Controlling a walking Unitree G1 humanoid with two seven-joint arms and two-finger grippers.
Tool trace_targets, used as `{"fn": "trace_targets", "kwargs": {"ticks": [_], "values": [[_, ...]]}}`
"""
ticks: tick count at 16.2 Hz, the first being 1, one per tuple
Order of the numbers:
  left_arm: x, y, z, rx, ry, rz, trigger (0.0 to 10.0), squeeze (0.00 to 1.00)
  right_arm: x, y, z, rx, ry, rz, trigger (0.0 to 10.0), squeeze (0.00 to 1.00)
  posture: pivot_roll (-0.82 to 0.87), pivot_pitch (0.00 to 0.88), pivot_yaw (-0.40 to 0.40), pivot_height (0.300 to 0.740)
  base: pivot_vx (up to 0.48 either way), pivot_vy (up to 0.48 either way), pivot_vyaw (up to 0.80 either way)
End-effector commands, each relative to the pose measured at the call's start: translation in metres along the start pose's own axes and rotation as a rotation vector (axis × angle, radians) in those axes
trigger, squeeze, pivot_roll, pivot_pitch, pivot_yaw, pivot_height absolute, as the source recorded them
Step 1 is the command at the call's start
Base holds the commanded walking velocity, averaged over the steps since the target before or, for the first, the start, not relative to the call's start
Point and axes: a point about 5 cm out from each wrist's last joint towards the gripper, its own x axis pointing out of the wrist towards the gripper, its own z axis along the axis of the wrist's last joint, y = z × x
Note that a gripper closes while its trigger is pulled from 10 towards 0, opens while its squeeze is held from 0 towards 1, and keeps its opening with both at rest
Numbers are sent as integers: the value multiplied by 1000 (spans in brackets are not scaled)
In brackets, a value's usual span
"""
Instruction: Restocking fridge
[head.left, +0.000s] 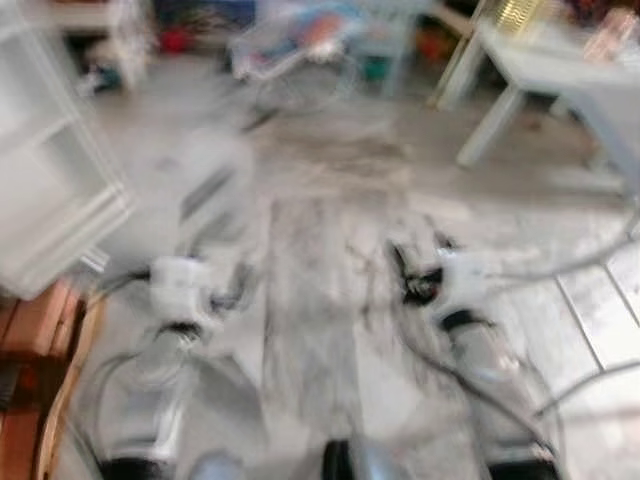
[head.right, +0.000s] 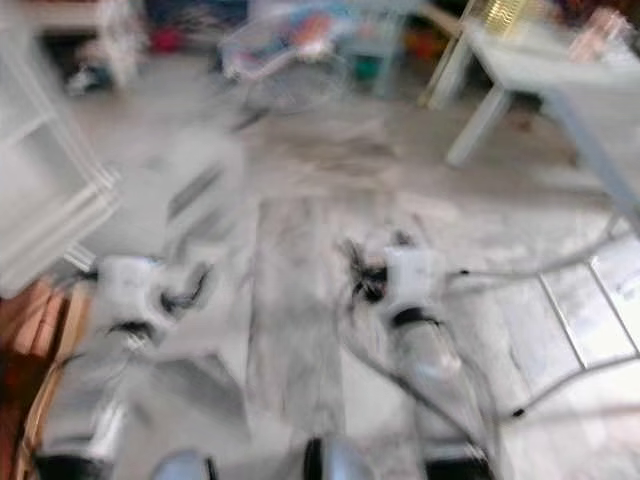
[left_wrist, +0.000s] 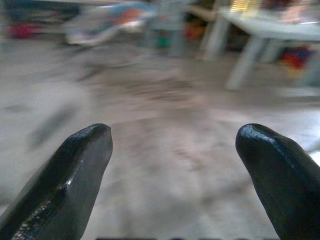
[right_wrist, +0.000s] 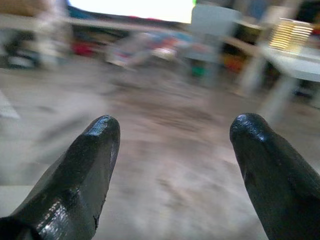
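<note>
A blurred grey floor (head.left: 330, 300) is being shown, with a white table (head.left: 560, 70) at its far right and a white open unit (head.left: 50, 190), possibly the fridge, at its left edge. The left gripper (left_wrist: 172, 145) and right gripper (right_wrist: 172, 135) are being held apart and empty above bare floor.

I have both silver arms held out low ahead of me, blurred in the head views. My left silver arm (head.left: 150, 400) runs up from seven o'clock to its white wrist block; the left gripper (left_wrist: 172, 145) has its two black fingers (left_wrist: 75, 175) spread wide, nothing between them. My right silver arm (head.left: 490, 370) rises from five o'clock, and the right gripper (right_wrist: 175, 145) likewise stands wide apart, black fingertips (right_wrist: 260, 160) holding nothing
</note>
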Motion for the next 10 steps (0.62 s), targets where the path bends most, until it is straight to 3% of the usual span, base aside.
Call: {"fn": "trace_targets", "kwargs": {"ticks": [1,10], "values": [[-2,10,0,13,11,24,10000,0,2,4,5,6,-28,-4,10000,0,36,139,-73,740,450,0,-800],[3,7,3,-8,-3,17,10000,0,6,7,8,1,-47,13,10000,0,32,134,-76,740,472,0,-800]]}}
